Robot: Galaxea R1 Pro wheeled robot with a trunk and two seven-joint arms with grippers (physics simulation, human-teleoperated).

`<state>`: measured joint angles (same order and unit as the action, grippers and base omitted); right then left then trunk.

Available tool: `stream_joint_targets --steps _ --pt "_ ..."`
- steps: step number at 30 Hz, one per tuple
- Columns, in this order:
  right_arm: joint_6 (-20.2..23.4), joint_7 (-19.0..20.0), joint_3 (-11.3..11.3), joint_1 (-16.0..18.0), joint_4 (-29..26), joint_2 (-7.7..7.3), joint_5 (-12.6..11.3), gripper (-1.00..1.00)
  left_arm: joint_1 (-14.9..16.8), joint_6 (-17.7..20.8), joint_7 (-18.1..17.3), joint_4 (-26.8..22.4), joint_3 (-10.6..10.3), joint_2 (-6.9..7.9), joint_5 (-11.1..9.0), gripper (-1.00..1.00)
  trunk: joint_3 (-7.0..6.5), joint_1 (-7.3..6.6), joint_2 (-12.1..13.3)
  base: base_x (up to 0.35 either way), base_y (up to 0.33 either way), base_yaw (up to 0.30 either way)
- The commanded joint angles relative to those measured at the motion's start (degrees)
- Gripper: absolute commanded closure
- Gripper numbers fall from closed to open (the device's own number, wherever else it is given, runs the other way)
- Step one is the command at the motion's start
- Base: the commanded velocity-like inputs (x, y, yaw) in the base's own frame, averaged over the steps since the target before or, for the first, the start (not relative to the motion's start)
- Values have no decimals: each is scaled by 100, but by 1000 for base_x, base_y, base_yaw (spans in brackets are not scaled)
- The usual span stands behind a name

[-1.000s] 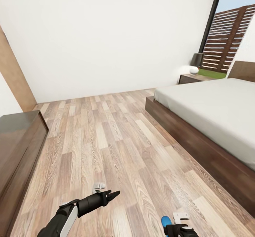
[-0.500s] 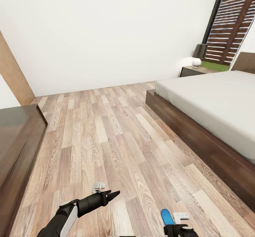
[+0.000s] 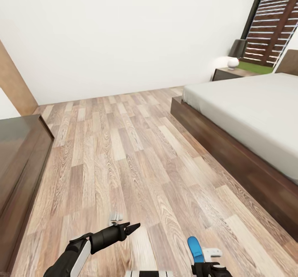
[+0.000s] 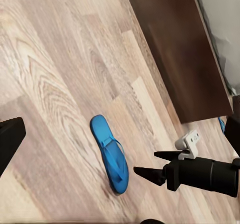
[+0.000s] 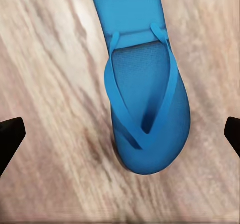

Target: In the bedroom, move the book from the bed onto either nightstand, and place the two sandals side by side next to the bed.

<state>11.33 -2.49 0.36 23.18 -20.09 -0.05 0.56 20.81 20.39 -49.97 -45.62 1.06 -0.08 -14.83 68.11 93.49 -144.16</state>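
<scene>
In the head view, the bedroom's wood-plank floor (image 3: pixel 124 153) fills the middle of the frame, with the bed (image 3: pixel 248 115) along the right side and a nightstand (image 3: pixel 227 73) in the upper right, carrying a dark-shaded lamp (image 3: pixel 236 53). A long dark cabinet (image 3: pixel 18 161) runs along the left edge. At the bottom left, the left gripper (image 3: pixel 134 227) points to the right with its fingers apart. At the bottom right, a blue sandal (image 3: pixel 194 248) lies flat on the floor just above the right gripper (image 3: pixel 209 268). In the right wrist view the sandal (image 5: pixel 145 93) lies between the wide-spread fingertips (image 5: pixel 10 134), strap side up, untouched. The left wrist view shows the sandal (image 4: pixel 111 154) on the floor near the right gripper (image 4: pixel 160 166), whose fingers stand apart.
</scene>
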Motion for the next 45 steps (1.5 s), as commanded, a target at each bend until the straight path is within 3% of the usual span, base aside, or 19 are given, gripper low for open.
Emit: stream_joint_targets --steps 1,20,31,36,45 --pt "36 -13 4 1 -13 2 5 -100 2 53 -14 0 7 -1 -37 -100 27 1 -3 0 0 0" --pt "41 -14 0 4 -113 -7 14 -100 2 53 -14 0 1 0 -33 -100 448 50 -29 0 0 0" --pt "45 -30 -1 19 -1239 20 38 -100 2 62 -33 -6 5 0 -38 -100 692 79 -43 0 0 0" --pt "45 -31 -1 20 -1372 17 40 -100 2 62 -34 -8 7 0 -38 -100 803 91 -50 0 0 0" --pt "37 -29 -8 20 -1424 13 26 -100 2 62 -35 -14 8 8 -38 -100 803 91 -50 0 0 0"
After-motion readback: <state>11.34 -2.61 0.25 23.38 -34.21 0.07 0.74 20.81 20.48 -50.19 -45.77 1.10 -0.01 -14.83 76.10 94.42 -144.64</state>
